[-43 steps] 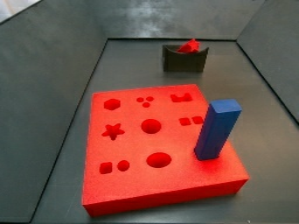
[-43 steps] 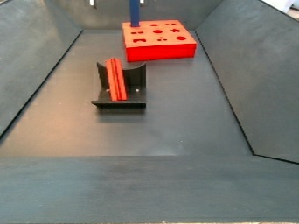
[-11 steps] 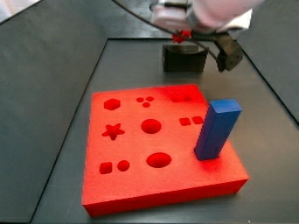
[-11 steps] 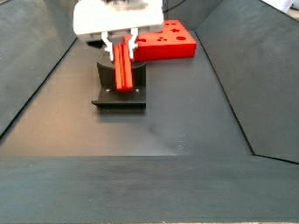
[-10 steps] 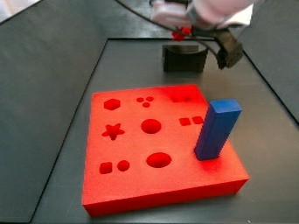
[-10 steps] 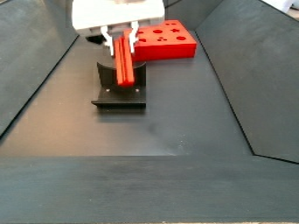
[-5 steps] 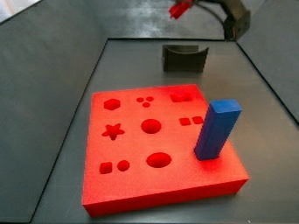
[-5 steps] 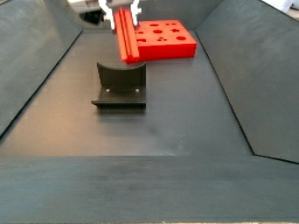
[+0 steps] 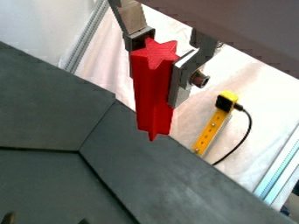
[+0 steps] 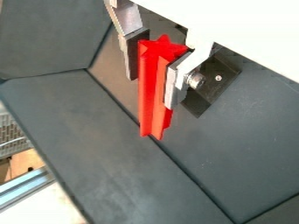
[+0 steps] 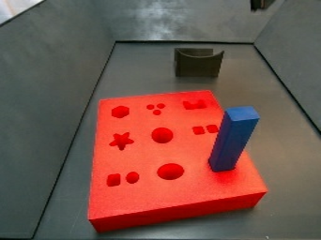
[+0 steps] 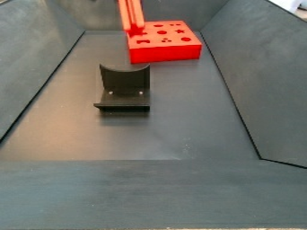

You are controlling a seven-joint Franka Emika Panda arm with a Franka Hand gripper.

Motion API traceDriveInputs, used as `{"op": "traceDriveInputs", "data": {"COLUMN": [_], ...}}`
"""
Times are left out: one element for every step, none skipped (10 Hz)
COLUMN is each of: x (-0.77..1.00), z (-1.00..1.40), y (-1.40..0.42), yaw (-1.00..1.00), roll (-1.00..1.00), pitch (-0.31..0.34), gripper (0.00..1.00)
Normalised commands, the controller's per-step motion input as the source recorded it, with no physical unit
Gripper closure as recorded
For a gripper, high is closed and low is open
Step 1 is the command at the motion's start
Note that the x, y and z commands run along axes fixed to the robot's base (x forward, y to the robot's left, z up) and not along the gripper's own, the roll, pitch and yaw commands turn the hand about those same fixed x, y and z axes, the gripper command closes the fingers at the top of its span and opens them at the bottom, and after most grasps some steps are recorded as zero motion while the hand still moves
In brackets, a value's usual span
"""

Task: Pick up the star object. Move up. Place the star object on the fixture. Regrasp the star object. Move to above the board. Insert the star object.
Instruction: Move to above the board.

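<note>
In both wrist views my gripper (image 9: pixel 158 63) (image 10: pixel 153 63) is shut on the star object (image 9: pixel 149 96) (image 10: pixel 155 96). It is a long red peg with a star-shaped end, and it hangs below the silver fingers (image 9: pixel 179 80). In a side view the star object (image 12: pixel 127 16) shows at the upper edge, high above the floor, with the gripper out of frame. The dark fixture (image 11: pixel 198 62) (image 12: pixel 122 88) stands bare on the floor. The red board (image 11: pixel 189 202) (image 12: pixel 168 52) lies flat with its star-shaped hole (image 11: pixel 122 142) unfilled.
A tall blue block (image 11: pixel 234 139) stands upright in the board near its right edge. Other holes, a hexagon, circles and squares, are cut in the board's top. Sloping dark grey walls (image 12: pixel 36 85) enclose the floor.
The gripper has risen with the star object, lifting it off the fixture and up past the top of one side view. The fixture's notch is bare now.
</note>
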Motion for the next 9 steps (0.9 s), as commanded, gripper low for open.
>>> {"op": "traceDriveInputs", "data": {"x": [-0.05,-0.04,-0.37,-0.37,-0.39,-0.40,-0.41,-0.41,-0.43], "z": [0.47,0.30,0.26,0.26,0.28,0.27,0.27,0.27,0.28], "y": [0.00,0.00,-1.00,-1.00,-1.00,-1.00,-1.00,-1.00,-1.00], "yaw": [-0.04,-0.05,-0.07,-0.07,-0.08,-0.08,-0.10,-0.11,-0.12], "roll": [-0.05,-0.06,-1.00,-1.00,-1.00,-1.00,-1.00,-1.00,-1.00], "pitch": [-0.048,-0.022,-0.134,-0.141,-0.145,-0.150,-0.151,-0.144,-0.142], "gripper": [1.00,1.00,1.00,1.00,1.00,1.00,1.00,1.00,1.00]}}
